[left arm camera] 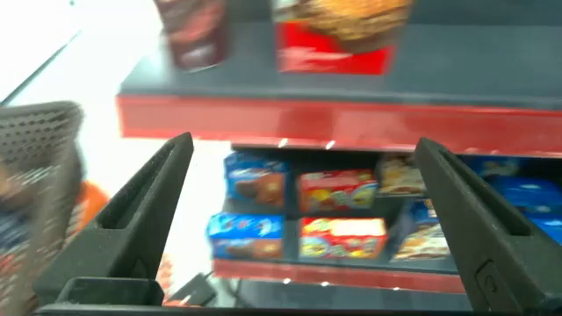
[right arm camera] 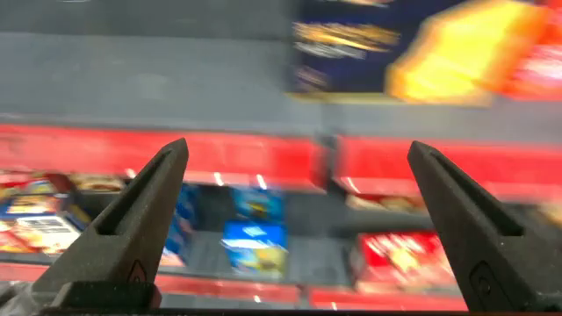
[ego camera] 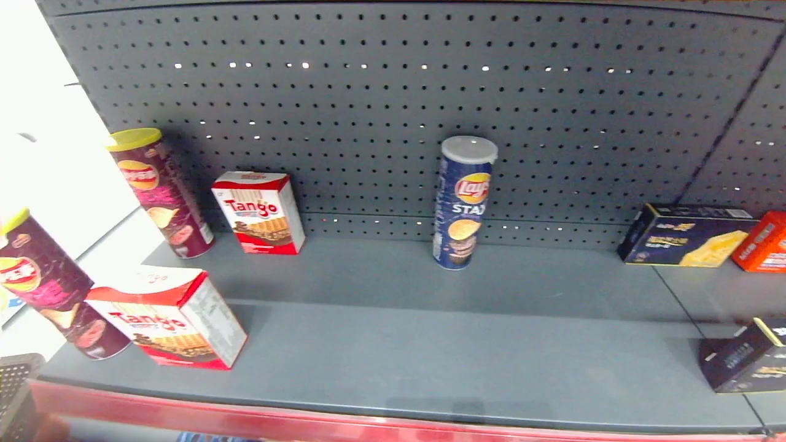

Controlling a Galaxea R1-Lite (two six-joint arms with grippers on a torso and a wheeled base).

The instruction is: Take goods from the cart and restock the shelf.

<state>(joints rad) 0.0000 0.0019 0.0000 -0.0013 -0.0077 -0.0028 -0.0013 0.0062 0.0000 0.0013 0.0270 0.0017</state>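
Before shelf lip (left arm camera: pixel 351 118) — left tool (left arm camera: pixel 303 145) and right tool (right arm camera: pixel 297 147) point forward, jaws spread wide — nothing held.

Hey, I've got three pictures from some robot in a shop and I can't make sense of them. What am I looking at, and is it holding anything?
It is a two-armed robot restocking a shop shelf. The large picture comes from a camera on its head, looking down at the grey shelf. On it stand a blue chip can, two maroon chip cans with two wafer boxes on the left, and dark boxes plus an orange box on the right. The other two pictures come from cameras on its wrists: the dark prongs are the left gripper and the right gripper. Both are open and hold nothing.
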